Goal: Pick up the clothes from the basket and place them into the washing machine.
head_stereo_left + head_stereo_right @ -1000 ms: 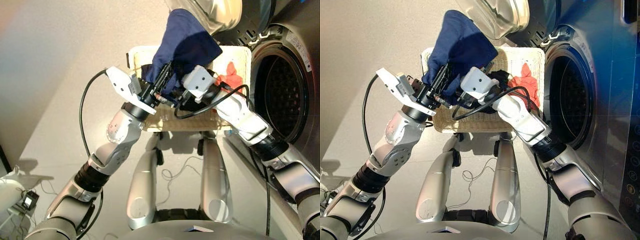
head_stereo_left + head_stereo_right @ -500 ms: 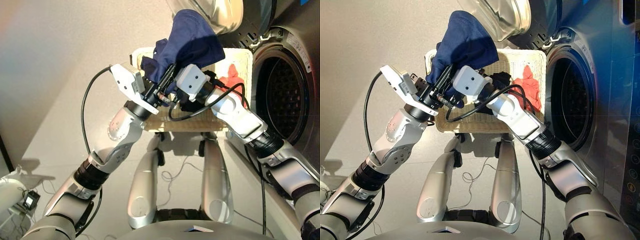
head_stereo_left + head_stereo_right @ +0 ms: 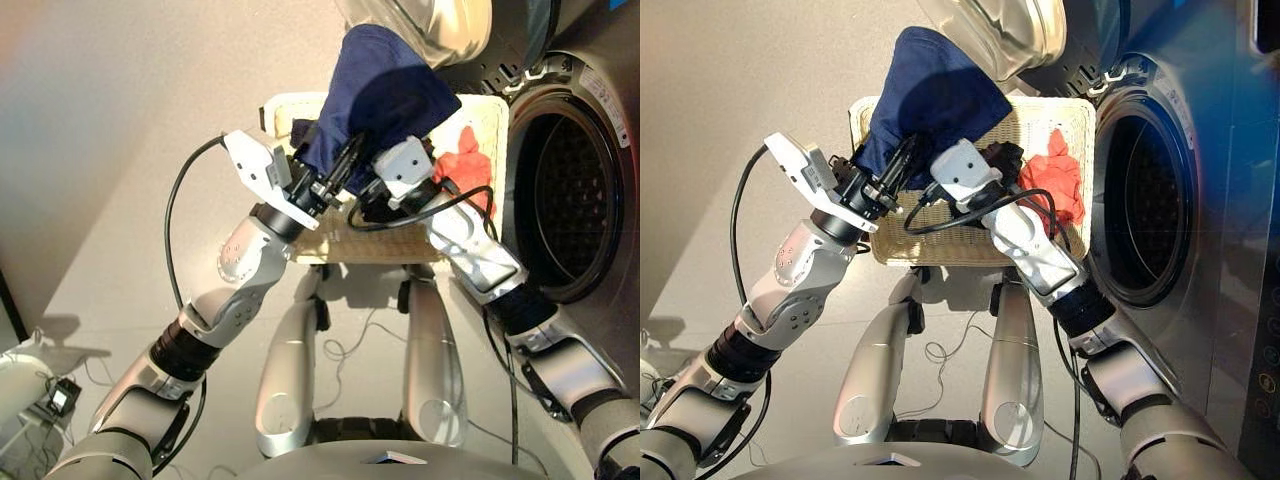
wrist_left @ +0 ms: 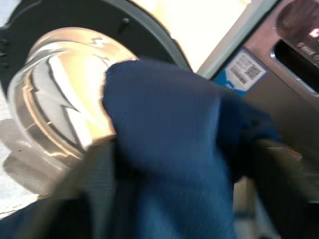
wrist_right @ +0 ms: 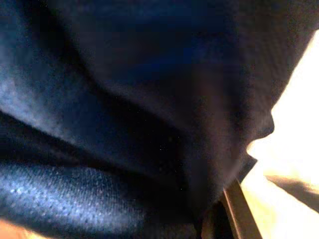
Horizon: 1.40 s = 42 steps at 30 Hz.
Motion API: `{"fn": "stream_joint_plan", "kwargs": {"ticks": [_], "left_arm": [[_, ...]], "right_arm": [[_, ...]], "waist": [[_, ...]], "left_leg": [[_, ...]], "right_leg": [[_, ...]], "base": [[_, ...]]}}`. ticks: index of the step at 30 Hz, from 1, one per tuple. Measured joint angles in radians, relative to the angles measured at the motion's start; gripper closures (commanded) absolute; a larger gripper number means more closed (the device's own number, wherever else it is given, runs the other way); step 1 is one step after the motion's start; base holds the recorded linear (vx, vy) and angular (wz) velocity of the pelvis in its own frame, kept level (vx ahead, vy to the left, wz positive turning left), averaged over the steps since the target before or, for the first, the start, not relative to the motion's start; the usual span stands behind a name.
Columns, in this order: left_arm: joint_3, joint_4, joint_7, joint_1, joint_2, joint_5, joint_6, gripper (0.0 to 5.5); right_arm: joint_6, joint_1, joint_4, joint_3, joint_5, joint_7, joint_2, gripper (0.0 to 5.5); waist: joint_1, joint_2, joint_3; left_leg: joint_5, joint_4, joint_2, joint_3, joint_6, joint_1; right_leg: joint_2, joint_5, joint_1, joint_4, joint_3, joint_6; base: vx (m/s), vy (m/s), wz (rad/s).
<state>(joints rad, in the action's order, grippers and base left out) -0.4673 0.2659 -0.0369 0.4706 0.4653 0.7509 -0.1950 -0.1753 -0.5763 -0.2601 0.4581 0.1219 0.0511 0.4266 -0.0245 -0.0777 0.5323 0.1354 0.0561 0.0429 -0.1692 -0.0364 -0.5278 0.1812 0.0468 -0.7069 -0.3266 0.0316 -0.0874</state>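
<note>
Lifting continues. Head views: the navy blue soft fabric garment (image 3: 385,90) sits higher than a second ago and has drifted toward the dark grey glossy front-loading washing machine (image 3: 590,130); it now overlaps the round glass porthole door (image 3: 425,22), which is swung open. The left gripper (image 3: 342,172) pinches the garment's lower edge, black fingers pressed onto the cloth. The right gripper (image 3: 388,170) has tucked in close under the cloth beside the left one; I can't tell whether it's spread or closed, as the fabric covers it. The shallow cream-white woven wicker basket (image 3: 925,245) lies below with the coral red garment (image 3: 1058,178) and the small black garment (image 3: 1002,155) inside, both untouched. The drum hole (image 3: 565,190) is open and unobstructed.

Left wrist view: navy cloth fills the foreground, draped over the fingers, with the door glass and the machine's front panel behind, so the arm now faces the machine.

Right wrist view: navy folds up close, with a sliver of one black finger (image 5: 238,211) under the cloth; grip unclear.

Judgement: the first garment is clear of the basket and the carry to the drum is under way; two garments remain.
</note>
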Motion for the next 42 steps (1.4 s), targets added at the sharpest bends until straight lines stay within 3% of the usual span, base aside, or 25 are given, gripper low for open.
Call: {"fn": "stream_joint_plan", "kwargs": {"ticks": [17,25,29,37,39,42], "left_arm": [[0.0,-0.048,0.085,-0.02,-0.032,-0.033,-0.02,0.0],[-0.001,-0.055,0.125,-0.049,-0.032,-0.047,-0.027,0.0],[-0.005,-0.056,0.144,-0.049,-0.037,-0.046,-0.034,0.0],[-0.057,-0.061,0.164,-0.017,-0.053,-0.046,-0.039,0.0],[-0.068,-0.068,0.166,-0.008,-0.054,-0.046,-0.039,0.0],[-0.081,-0.069,0.168,0.01,-0.054,-0.046,-0.039,0.0]], "right_arm": [[-0.049,0.098,-0.199,-0.084,-0.055,0.166,-0.028,5.5],[-0.108,0.144,-0.342,-0.289,0.198,0.295,-0.154,5.5],[-0.154,0.116,-0.424,-0.36,0.267,0.399,-0.167,5.5],[-0.186,-0.068,-0.629,-0.536,0.323,0.609,-0.083,5.5],[-0.187,-0.093,-0.671,-0.549,0.337,0.64,-0.04,5.5],[-0.187,-0.115,-0.725,-0.563,0.365,0.658,0.035,5.5]], "waist": [[-0.002,-0.007,-0.001],[-0.014,-0.007,-0.001],[-0.026,-0.008,-0.001],[-0.018,-0.01,-0.001],[-0.015,-0.017,-0.001],[-0.006,-0.036,-0.002]], "left_leg": [[0.0,-0.003,-0.002,0.001,0.0,-0.001],[-0.001,-0.003,-0.002,0.003,0.0,-0.002],[-0.001,-0.003,-0.003,0.005,0.001,-0.008],[0.001,-0.001,-0.006,0.009,0.004,-0.034],[0.001,0.002,-0.008,0.033,0.003,-0.043],[0.001,0.019,-0.013,0.045,0.003,-0.077]], "right_leg": [[0.0,0.006,0.001,0.013,-0.002,-0.003],[0.0,0.005,0.002,0.015,-0.001,-0.005],[0.001,0.006,-0.002,0.017,-0.001,-0.005],[0.004,0.016,-0.017,0.03,0.0,-0.008],[0.004,0.014,-0.02,0.029,0.005,-0.01],[0.011,0.01,-0.049,0.011,0.01,-0.011]], "base": [[0.0,0.0,0.0],[0.0,0.0,0.0],[0.0,0.0,0.0],[0.0,0.0,0.0],[0.0,0.0,0.0],[0.0,0.0,0.0]]}}
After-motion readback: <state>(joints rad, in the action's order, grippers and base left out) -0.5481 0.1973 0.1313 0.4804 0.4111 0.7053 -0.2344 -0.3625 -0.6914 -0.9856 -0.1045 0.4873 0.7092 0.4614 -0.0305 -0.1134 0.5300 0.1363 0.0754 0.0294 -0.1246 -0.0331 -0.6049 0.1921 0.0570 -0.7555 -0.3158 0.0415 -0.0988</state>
